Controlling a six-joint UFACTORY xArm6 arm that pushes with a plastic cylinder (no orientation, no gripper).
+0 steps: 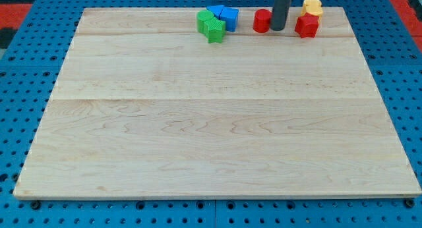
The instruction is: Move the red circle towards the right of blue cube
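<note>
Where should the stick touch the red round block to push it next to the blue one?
No gripping here, only pushing. The red circle sits just right of the blue cube. My tip is already at its right side. Probably best: press the curved right face at its middle, heading left, so it won't slip sideways.

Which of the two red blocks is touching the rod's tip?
The red circle, right of the blue cube; my tip rests against its right side. The other red block stands apart.
</note>
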